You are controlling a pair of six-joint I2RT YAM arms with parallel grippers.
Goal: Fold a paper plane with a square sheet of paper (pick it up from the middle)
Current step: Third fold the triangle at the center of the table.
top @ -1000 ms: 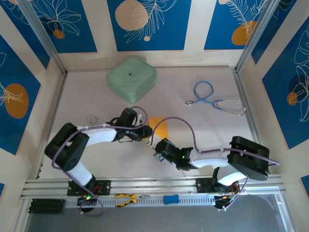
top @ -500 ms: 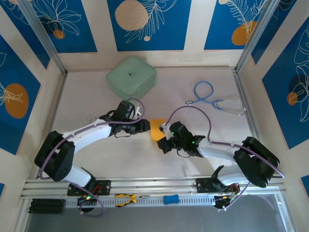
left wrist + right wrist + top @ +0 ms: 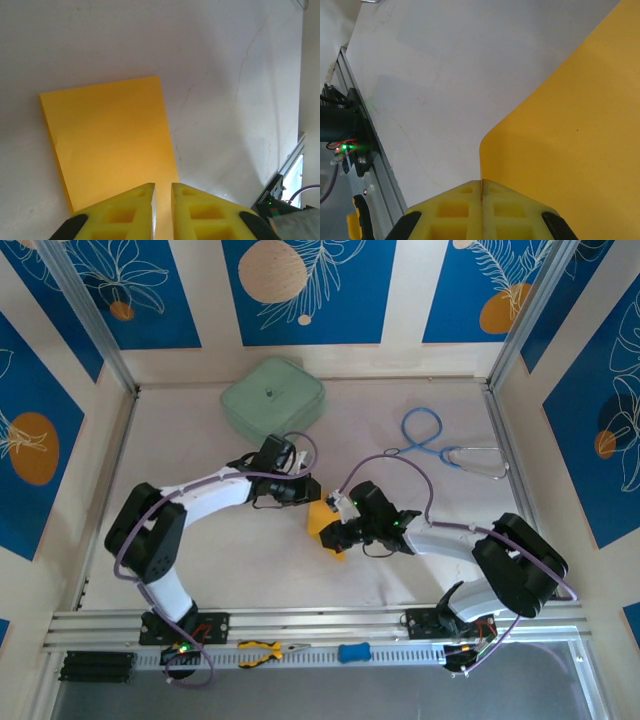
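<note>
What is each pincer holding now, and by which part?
Right pincer: shut on one edge of the paper. Left pincer: nearly closed over the paper, not holding it.

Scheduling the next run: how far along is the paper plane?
Done: the square sheet of paper is picked up and looks folded into a rectangle. In hand: right end effector shut on it; left end effector, jaws slightly apart over it, not holding it. Left: the remaining folds; no pointed dart yet.

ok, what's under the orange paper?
Bare white table shows all around the square sheet of paper; the patch directly beneath it is covered.
</note>
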